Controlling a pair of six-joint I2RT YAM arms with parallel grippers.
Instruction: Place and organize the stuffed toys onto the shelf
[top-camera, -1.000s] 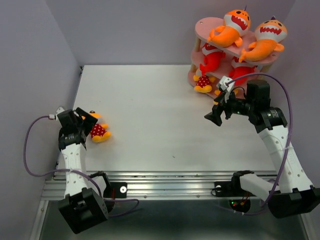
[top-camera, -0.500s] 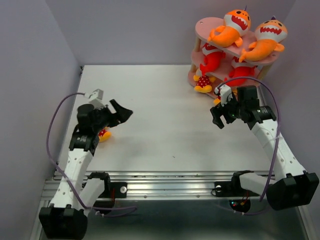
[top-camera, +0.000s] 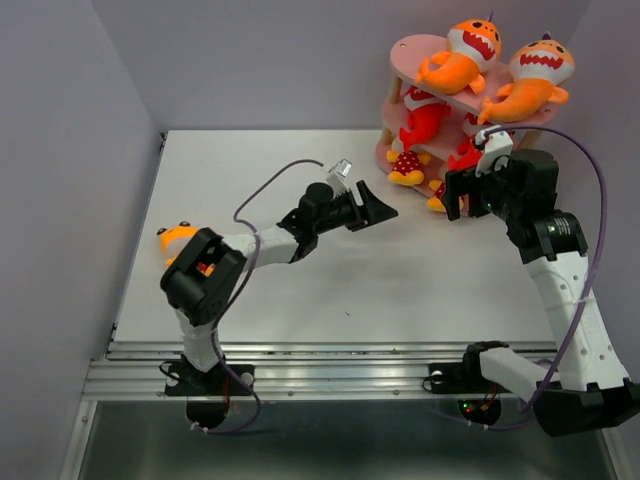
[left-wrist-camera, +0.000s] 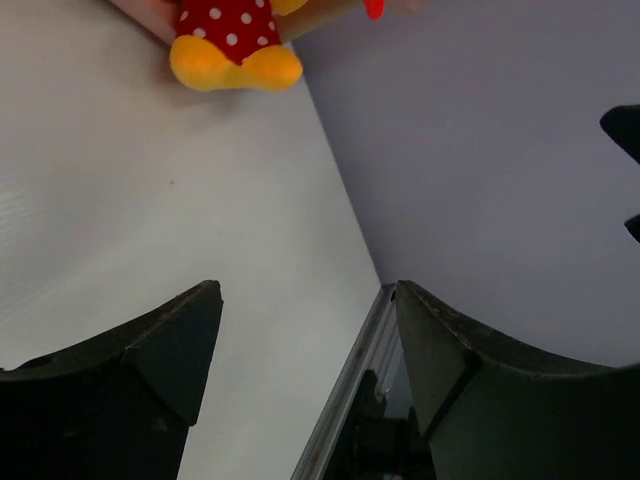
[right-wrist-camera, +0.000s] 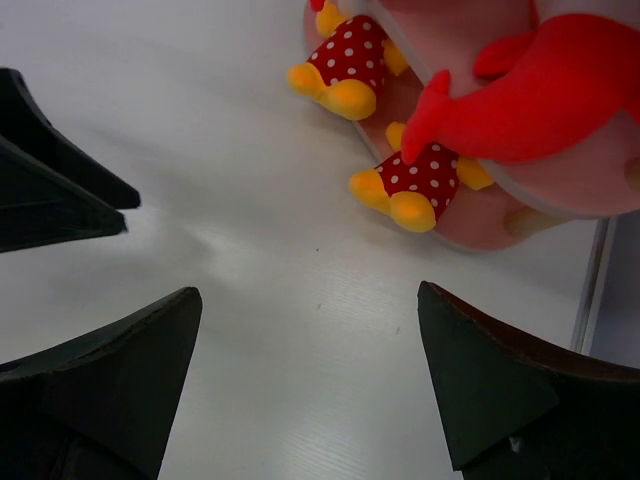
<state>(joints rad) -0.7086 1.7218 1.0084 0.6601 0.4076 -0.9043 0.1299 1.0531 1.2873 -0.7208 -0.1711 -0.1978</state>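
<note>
stock on the pink three-tier shelf (top-camera: 412, 48), far right corner of the worktop (top-camera: 300, 290): two orange sharks (top-camera: 462, 58) on the top board, two red sharks (top-camera: 425, 118) on the middle board, two dotted figures (right-wrist-camera: 350, 72) on the bottom board, feet at its front edge.

outstanding: one yellow-orange figure (top-camera: 177, 238), lying at the left edge of the worktop, half hidden behind the left arm's elbow, well apart from the shelf.

left tool (top-camera: 375, 208): released, nothing between its fingers, stretched out mid-worktop, pointing toward the shelf and away from the stray figure.

right tool (top-camera: 458, 198): released, empty, hovering just beside the lower boards.

step in hand, as i read it: reach with the left tool toward the dotted figures on the bottom board. still to do: fetch the last figure. the left arm looks best placed for it. it should fold back, come down over the plush body rather than a limb, and close across the middle. the bottom board seems to have room beside the other two. set the figure feet forward to match, with the right tool standing clear of the approach.
</note>
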